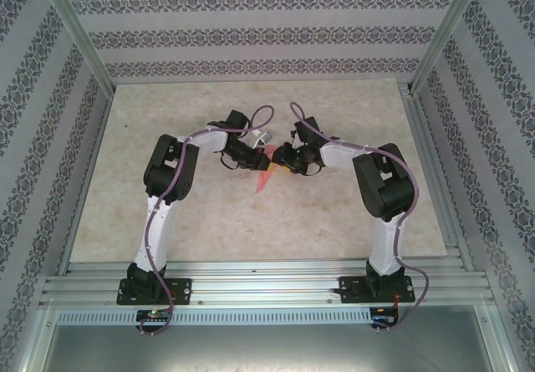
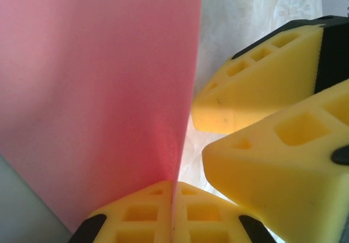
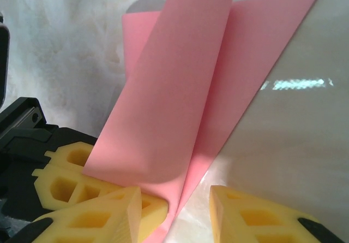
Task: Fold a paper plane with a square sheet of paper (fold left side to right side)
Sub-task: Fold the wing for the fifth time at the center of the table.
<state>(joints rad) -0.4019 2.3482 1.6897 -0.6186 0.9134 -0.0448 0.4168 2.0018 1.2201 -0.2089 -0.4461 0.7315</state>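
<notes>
Our left gripper is clamped shut on the square sheet of paper. Its yellow pads press together at the bottom of the left wrist view, and the pink sheet rises from the seam between them to cover the left half of the frame. Our right gripper is open, its yellow fingers apart at the bottom of the right wrist view. The sheet's low edge runs down into the gap, and we cannot tell whether either finger touches it. In the left wrist view those fingers come in from the right, just beside the sheet's free edge. Part of the sheet lies flat on the tabletop, reaching toward the upper right of the right wrist view. The other part is lifted and curls over it toward the lower left. In the top view both grippers meet near the middle of the tabletop, with bare surface all round them out to the metal frame posts and the rails at the bottom. The wrists hide most of the sheet there, leaving only a sliver of pink. The left wrist view cuts off the sheet's corners, and we cannot make out a crease.
</notes>
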